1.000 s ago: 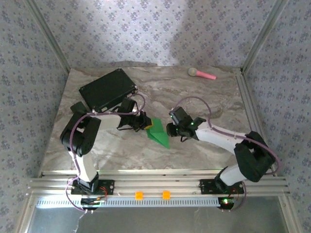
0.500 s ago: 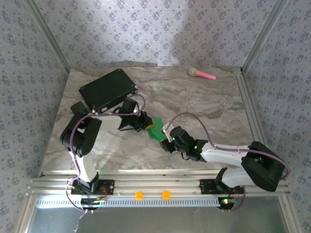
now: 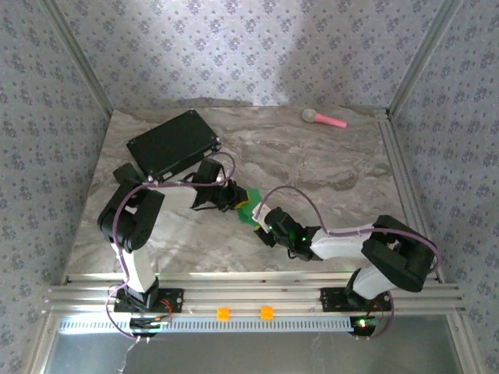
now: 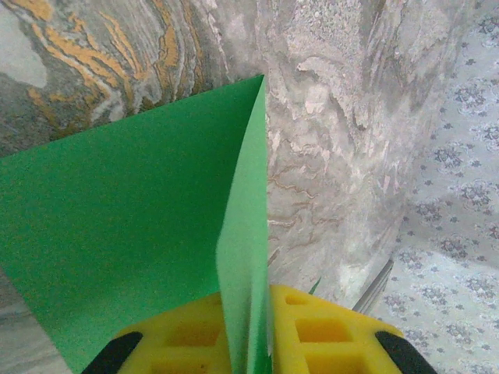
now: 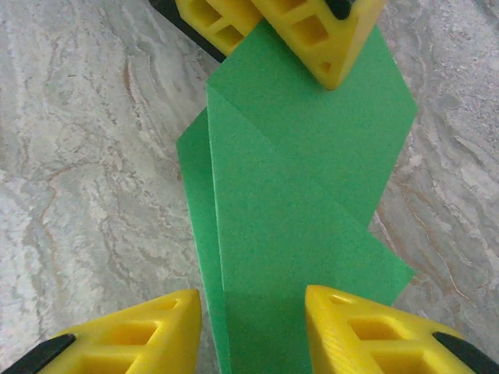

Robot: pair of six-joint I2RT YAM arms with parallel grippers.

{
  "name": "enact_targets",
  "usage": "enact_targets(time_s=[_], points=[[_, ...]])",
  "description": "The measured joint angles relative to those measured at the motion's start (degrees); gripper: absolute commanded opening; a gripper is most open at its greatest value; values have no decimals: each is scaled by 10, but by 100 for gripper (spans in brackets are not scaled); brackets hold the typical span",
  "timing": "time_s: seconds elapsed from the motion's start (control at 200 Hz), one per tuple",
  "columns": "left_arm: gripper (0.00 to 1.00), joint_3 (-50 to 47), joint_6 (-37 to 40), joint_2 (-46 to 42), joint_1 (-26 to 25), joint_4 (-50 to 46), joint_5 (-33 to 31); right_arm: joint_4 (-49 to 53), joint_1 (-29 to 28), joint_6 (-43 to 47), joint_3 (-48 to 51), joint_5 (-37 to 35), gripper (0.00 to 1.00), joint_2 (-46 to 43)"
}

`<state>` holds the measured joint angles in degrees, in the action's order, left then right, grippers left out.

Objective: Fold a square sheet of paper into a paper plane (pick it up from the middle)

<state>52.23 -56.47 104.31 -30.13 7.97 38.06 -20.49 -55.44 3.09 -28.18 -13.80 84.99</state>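
Roughly in the middle of the marble table (image 3: 343, 171), the green sheet of paper (image 3: 248, 209) lies in front of the black case (image 3: 173, 142) and to its right, nearer the arms' bases than the case is. It is partly folded, and creased layers overlap along its length in the right wrist view.

The left pincer (image 3: 236, 199) reaches in from the case's side and is clenched on the edge of the sheet that faces the case. In the left wrist view its yellow fingers (image 4: 327, 339) press together with a raised flap of green pinched between them. That flap stands up on edge while the rest of the sheet spreads flat to the left over the table.

The right pincer (image 5: 253, 319) meets the sheet from the side away from the case. Its jaws are spread wide, one yellow finger (image 5: 140, 331) over bare table beside the sheet and the other at the sheet's opposite edge, so the green lies between them ungripped. Whether those fingers touch the table cannot be told. Across the sheet from it, the left pincer's fingertips clamp the corner nearest the case.

A pink-handled toy (image 3: 323, 118) rests well apart from the case, far to its right near the back edge of the table.
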Motion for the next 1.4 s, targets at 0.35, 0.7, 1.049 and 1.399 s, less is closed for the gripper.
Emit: enact_targets(time_s=[0.35, 0.7, 1.049, 1.399], points=[[14, 4, 0, 0, 0, 0, 0, -34, 0, 19, 22, -34, 27, 21], [13, 5, 3, 0, -3, -1, 0, -70, 0, 19, 40, -30, 28, 21], [13, 5, 7, 0, -3, -5, 0, -90, 0, 19, 45, -24, 23, 21], [12, 5, 9, 0, -4, -5, 0, -101, 0, 13, 47, -13, 24, 21]])
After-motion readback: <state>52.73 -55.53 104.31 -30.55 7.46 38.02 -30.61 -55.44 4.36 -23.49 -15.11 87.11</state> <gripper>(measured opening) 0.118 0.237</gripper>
